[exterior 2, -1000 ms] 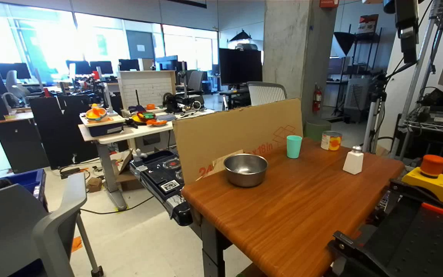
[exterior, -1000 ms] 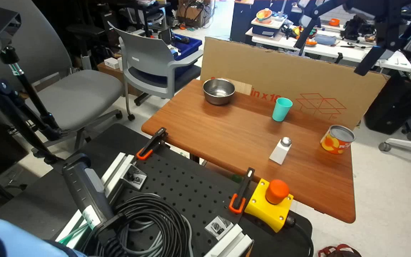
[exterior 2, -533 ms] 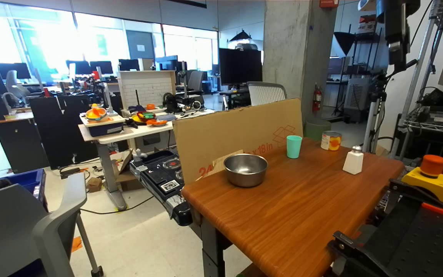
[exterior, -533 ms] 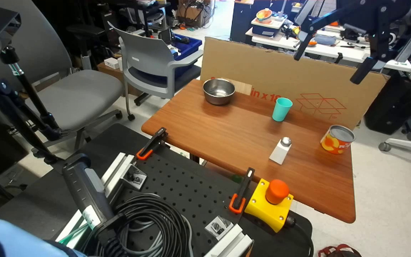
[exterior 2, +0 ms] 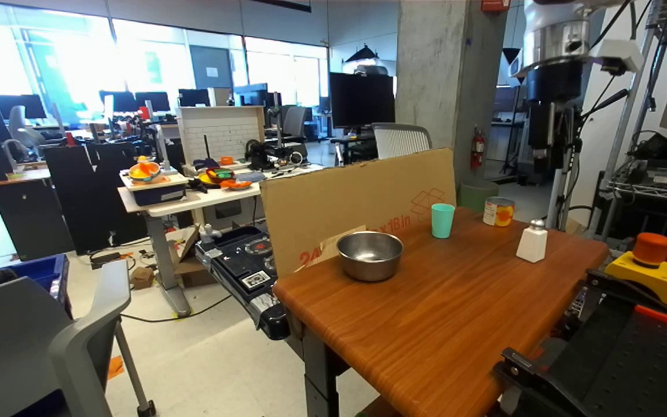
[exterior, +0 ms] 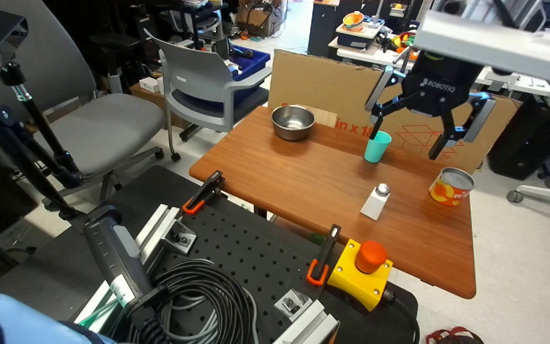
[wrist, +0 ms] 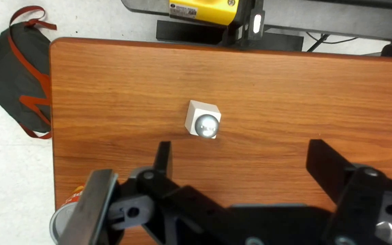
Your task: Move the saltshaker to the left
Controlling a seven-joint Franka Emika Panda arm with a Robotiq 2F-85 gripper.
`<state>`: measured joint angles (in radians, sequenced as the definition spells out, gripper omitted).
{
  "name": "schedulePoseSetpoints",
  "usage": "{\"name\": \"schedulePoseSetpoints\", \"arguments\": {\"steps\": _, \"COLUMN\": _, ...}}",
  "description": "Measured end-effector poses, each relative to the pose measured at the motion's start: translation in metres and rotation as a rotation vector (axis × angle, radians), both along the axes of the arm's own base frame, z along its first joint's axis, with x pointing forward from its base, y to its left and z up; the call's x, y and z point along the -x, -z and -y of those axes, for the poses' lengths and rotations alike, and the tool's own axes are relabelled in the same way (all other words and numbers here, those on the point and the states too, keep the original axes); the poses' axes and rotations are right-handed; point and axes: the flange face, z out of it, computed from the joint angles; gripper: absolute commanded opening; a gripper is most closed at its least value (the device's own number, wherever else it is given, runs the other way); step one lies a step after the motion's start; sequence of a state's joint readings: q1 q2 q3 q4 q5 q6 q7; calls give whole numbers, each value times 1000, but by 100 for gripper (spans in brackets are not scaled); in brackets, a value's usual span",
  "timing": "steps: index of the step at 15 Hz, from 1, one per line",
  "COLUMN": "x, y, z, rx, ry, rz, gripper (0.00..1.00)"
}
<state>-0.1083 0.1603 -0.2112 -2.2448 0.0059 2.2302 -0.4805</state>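
In an exterior view the pincer (exterior: 405,143) has been brought down: half a second ago it was cut off by the top edge, and now it is shown nearly whole in the upper right of the frame, a blurred white bar (exterior: 499,45) seen across its top. Its fingers (exterior: 439,145) are held wide apart. One of them is seen across the rim of the teal cup (exterior: 378,149) (merely an overlap of view, since in an exterior view the arm (exterior 2: 556,43) and the pincer are carried high in the upper right, well apart from the cup). The saltshaker (exterior: 375,203), white with a silver cap, has not been moved; it is stood upright on the worktop (exterior: 275,162), right of centre in both exterior views. In the wrist view it is found at the centre, above the gap between the fingers. The metal bowl (exterior: 293,134), at upper middle, and the can (exterior: 450,188), at right, have been left where they were.
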Motion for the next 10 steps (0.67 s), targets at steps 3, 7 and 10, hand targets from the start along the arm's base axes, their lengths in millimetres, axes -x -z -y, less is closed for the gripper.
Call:
{"name": "schedulePoseSetpoints", "arguments": {"steps": 3, "x": -8, "y": 35, "z": -13, "rx": 23, "ry": 20, "rz": 13, "gripper": 100}}
{"name": "schedulePoseSetpoints", "arguments": {"steps": 7, "x": -15, "y": 70, "z": -23, "rx": 51, "ry": 55, "rz": 8, "gripper": 100}}
{"name": "schedulePoseSetpoints", "arguments": {"steps": 10, "x": -18, "y": 90, "z": -22, "rx": 80, "ry": 99, "rz": -9, "gripper": 100}}
